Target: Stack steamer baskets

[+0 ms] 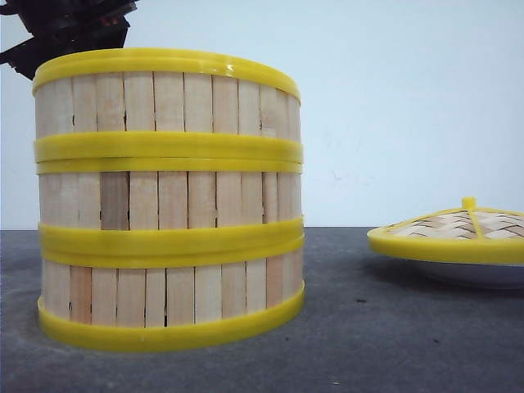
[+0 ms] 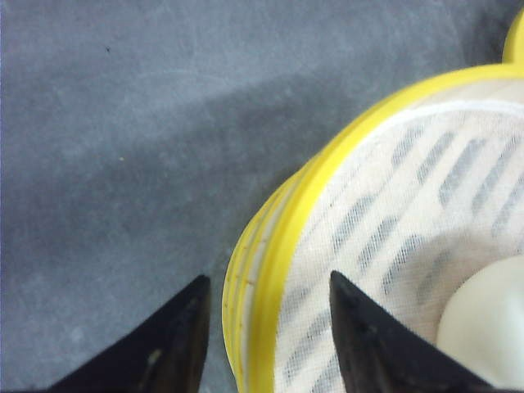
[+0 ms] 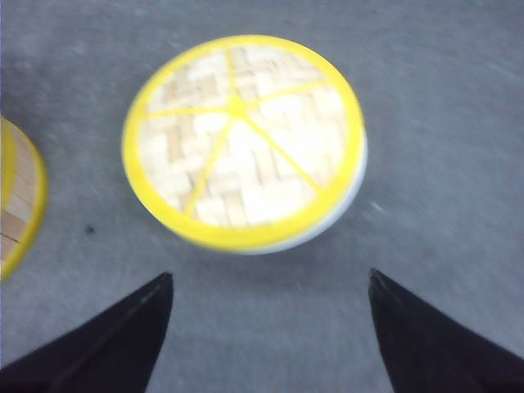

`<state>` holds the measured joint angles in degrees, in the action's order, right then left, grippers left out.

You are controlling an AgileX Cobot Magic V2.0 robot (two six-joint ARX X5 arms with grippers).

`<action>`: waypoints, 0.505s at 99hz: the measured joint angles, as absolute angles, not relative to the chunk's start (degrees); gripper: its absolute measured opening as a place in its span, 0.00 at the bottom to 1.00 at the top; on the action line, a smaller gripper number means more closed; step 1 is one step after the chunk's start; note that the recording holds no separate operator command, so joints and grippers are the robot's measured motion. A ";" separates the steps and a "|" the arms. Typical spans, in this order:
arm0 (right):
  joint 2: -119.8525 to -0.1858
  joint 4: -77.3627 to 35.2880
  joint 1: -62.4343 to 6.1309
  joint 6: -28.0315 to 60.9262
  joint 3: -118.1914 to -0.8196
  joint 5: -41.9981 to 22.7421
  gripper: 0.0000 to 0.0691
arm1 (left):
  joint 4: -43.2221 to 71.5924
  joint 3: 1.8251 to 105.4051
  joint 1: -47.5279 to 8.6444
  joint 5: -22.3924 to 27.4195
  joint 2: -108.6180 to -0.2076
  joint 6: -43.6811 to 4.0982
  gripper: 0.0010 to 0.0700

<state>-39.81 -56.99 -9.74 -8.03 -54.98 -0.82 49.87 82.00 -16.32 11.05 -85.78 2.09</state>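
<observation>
Our left gripper [image 2: 266, 327] straddles the top steamer basket's [image 2: 270, 270] rim, unclamped; our right gripper [image 3: 270, 327] gapes before the lid [image 3: 243, 139].

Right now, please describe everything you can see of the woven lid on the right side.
The woven lid is round and gently domed, made of pale interlaced strips, with a yellow rim, yellow spokes and a small yellow knob at the center. It rests level on a white plate, which shows only under its edge. Both stand on the dark grey table, apart from the stacked steamer baskets. Nothing grips it.
</observation>
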 joint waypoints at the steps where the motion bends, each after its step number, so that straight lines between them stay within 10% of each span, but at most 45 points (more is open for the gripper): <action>1: -40.25 -56.55 -9.74 -7.90 -54.98 -0.58 0.68 | 49.84 82.00 -16.32 11.05 -85.76 2.09 0.38; 50: -68.10 -33.10 -9.19 -3.60 -54.94 4.73 0.68 | 52.69 78.46 -16.29 0.05 -73.60 1.85 0.38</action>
<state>-68.10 -33.10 -9.19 -3.60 -54.94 4.73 52.69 78.46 -16.29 0.05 -73.60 1.85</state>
